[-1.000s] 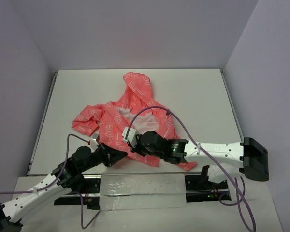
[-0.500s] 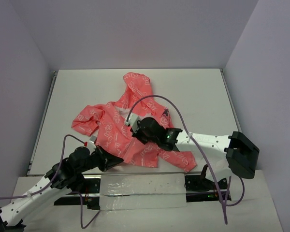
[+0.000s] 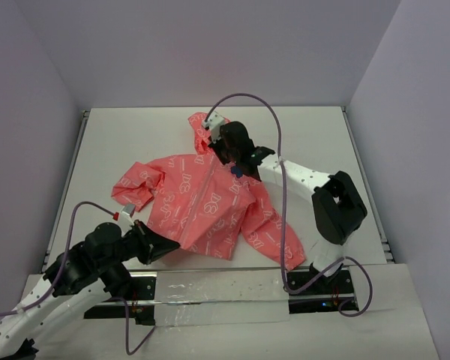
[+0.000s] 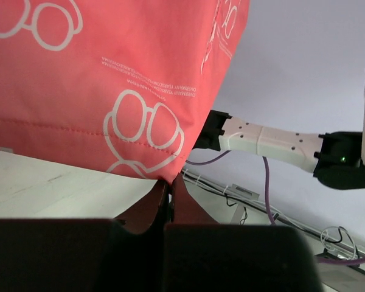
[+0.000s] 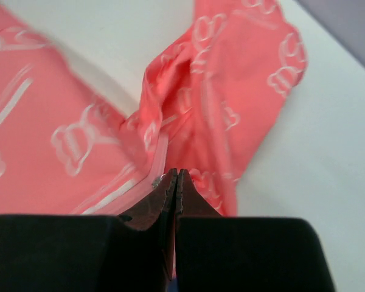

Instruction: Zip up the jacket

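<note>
The coral-pink jacket (image 3: 225,210) lies front up on the white table (image 3: 322,142), hood (image 3: 200,124) at the far end. Its front edges meet along the zipper (image 3: 196,201), which runs from hem to collar. My left gripper (image 3: 174,245) is shut on the bottom hem (image 4: 140,164) at the foot of the zipper, and the cloth rises taut from it (image 4: 169,181). My right gripper (image 3: 212,152) is at the collar, shut on the zipper pull, with the small metal slider (image 5: 157,180) just left of its tips (image 5: 177,173). The hood (image 5: 243,73) lies beyond.
Grey walls close the table on three sides. A metal rail (image 3: 210,289) with the arm bases runs along the near edge. Purple cables (image 3: 247,97) loop over the right arm, whose elbow (image 3: 337,206) stands to the right of the jacket.
My right gripper has travelled from near the hem up the jacket's front to the collar. The open front has closed and the jacket's front is now stretched between my grippers, off the table. My left gripper stayed on the hem.
</note>
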